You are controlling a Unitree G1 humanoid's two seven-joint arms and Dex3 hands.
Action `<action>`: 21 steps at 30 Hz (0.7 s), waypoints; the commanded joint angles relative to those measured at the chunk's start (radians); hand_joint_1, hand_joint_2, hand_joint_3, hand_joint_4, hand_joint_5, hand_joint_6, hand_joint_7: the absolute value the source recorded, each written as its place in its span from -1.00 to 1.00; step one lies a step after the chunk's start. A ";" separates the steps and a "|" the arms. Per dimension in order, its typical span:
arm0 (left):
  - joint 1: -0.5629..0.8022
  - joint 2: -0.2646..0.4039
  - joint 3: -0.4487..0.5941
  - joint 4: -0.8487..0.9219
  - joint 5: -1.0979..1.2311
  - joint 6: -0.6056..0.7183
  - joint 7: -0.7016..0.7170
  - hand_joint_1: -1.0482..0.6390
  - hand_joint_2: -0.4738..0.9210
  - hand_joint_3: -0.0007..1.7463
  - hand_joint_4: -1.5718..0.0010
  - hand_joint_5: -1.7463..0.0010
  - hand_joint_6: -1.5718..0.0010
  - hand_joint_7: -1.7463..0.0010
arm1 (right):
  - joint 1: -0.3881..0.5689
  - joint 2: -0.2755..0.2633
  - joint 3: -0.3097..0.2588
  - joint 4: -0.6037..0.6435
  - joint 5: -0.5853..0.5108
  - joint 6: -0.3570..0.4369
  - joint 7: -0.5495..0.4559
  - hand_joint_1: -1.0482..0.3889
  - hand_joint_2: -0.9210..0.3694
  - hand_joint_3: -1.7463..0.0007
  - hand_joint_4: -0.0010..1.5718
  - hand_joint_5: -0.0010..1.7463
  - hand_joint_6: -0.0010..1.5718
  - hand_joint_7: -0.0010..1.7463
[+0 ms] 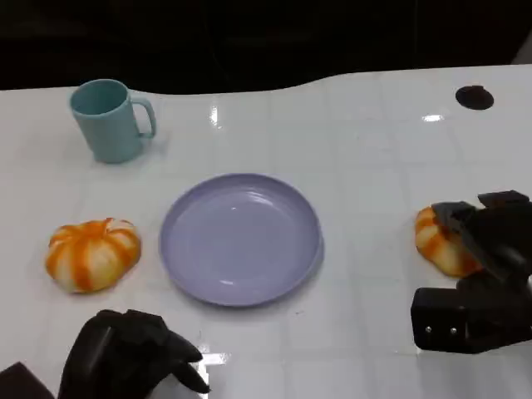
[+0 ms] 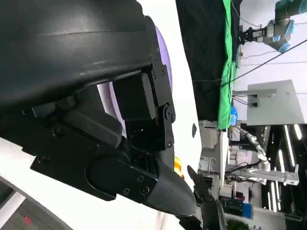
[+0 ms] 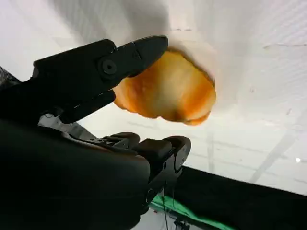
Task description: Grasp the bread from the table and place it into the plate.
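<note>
The right hand [image 1: 486, 249] reaches a bread roll [image 1: 439, 243] near the desk's [image 1: 366, 150] right edge, fingers [image 3: 115, 60] spread wide around it. The purple plate [image 1: 240, 238] sits mid-desk. The left hand [image 1: 129, 353] rests with fingers curled.

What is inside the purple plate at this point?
Nothing: the plate shows bare purple surface. One bread lies on the table to its left; the other bread sits to its right, partly covered by the right hand.
</note>
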State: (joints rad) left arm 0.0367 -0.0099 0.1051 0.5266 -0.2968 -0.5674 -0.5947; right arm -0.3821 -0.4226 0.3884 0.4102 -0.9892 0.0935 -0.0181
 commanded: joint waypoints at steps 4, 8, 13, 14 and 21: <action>0.013 0.014 0.004 -0.016 0.000 0.001 0.009 -1.00 0.97 -1.00 -0.98 0.47 -1.00 0.71 | -0.039 -0.002 0.032 0.098 0.034 -0.021 -0.027 -0.25 -0.86 0.99 -0.57 -0.90 -0.50 -0.98; 0.013 0.013 0.003 -0.012 0.000 -0.010 0.004 -1.00 0.98 -0.99 -0.98 0.47 -1.00 0.71 | -0.068 0.012 0.046 0.177 0.059 -0.044 -0.079 -0.05 -0.93 0.99 -0.33 -0.89 -0.34 -0.96; 0.019 0.013 0.000 -0.024 0.001 0.000 0.008 -1.00 0.98 -1.00 -0.98 0.48 -1.00 0.72 | -0.091 0.026 0.046 0.278 0.101 -0.125 -0.220 0.19 -0.92 1.00 0.15 -0.88 0.01 -0.93; 0.022 0.012 -0.001 -0.031 0.000 0.009 0.011 -1.00 0.98 -1.00 -0.98 0.47 -1.00 0.72 | -0.096 0.029 0.045 0.300 0.109 -0.145 -0.256 0.21 -0.91 1.00 0.20 -0.89 0.05 -0.94; 0.021 0.011 -0.001 -0.035 0.000 0.019 0.011 -1.00 0.96 -1.00 -0.98 0.48 -1.00 0.71 | -0.143 0.020 0.076 0.450 0.115 -0.297 -0.464 0.39 -0.91 0.99 0.34 0.31 0.78 -0.94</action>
State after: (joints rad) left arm 0.0537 -0.0110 0.1018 0.4954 -0.2969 -0.5558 -0.5930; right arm -0.5094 -0.3918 0.4442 0.8102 -0.8724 -0.1678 -0.4351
